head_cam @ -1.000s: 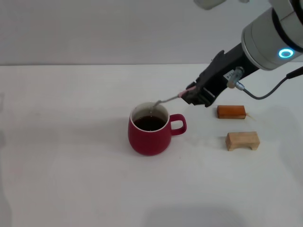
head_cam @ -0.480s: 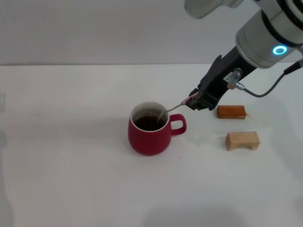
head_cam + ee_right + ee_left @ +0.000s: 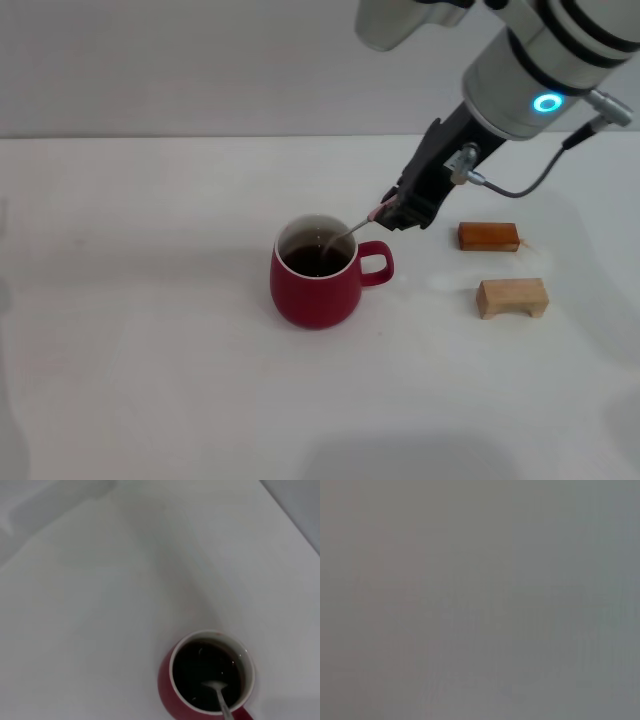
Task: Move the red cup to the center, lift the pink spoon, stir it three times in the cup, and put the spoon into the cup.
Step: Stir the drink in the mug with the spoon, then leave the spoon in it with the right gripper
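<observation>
Red cup (image 3: 316, 274) sits near the middle of the counter (image 3: 150, 350), so that step looks done. The right tool (image 3: 385, 212) pinches the spoon (image 3: 352, 228) by its pink end, its bowl dipped in the dark drink. Stirring seems under way; letting the spoon go is left. The left tool isn't seen.
</observation>
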Robot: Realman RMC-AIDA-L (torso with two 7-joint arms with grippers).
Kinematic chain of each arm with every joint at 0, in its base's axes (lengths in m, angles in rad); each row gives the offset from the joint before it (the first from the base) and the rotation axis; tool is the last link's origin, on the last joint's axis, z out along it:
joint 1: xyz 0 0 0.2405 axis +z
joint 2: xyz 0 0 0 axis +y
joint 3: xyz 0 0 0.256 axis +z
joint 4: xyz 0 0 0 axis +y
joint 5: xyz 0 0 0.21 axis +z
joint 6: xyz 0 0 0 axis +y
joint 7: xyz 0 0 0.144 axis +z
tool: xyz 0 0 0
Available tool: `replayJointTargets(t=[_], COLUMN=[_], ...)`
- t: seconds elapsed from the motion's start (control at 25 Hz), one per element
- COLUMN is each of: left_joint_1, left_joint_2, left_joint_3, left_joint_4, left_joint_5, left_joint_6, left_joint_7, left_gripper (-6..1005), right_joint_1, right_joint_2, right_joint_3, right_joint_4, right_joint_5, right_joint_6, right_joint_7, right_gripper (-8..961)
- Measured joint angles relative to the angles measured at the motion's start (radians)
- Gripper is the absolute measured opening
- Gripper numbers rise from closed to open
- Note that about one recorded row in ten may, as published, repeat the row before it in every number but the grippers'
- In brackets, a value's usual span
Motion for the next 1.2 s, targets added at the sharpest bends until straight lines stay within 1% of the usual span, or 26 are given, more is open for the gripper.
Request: replayJointTargets(t=[0.32, 0.76, 0.8, 0.84, 1.0, 1.2], left_joint_1=[-0.001, -0.002, -0.002, -0.002, -0.002, -0.002], left_joint_2=[0.000, 0.000, 0.000, 0.000, -0.001, -0.001], left_joint_3=[-0.005, -0.005, -0.005, -0.005, -0.005, -0.005], left_joint_4=[-0.005, -0.006, -0.005, -0.005, -0.005, -0.006], left_joint_5=[0.000, 0.000, 0.000, 0.000, 0.000, 0.000], left_joint_6=[0.000, 0.000, 0.000, 0.000, 0.000, 0.000], left_joint_7=[0.000, 0.000, 0.000, -0.001, -0.001, -0.002], left_gripper=[829, 829, 829, 829, 829, 829], right_joint_1=[0.074, 0.163, 0.177, 0.177, 0.203, 0.217], right_joint_2=[0.001, 0.019, 0.025, 0.025, 0.039, 0.041], right_joint_3=[-0.005, -0.005, -0.008, -0.008, -0.021, -0.026], right_joint_4=[-0.157, -0.347, -0.370, -0.370, -0.405, -0.424], right_joint_5=[-0.004, -0.030, -0.031, -0.031, -0.051, -0.052], right_joint_6=[-0.063, -0.156, -0.165, -0.165, -0.183, -0.187], right_joint_7=[-0.057, -0.115, -0.124, -0.124, -0.134, -0.134], right_gripper=[148, 148, 148, 148, 148, 148])
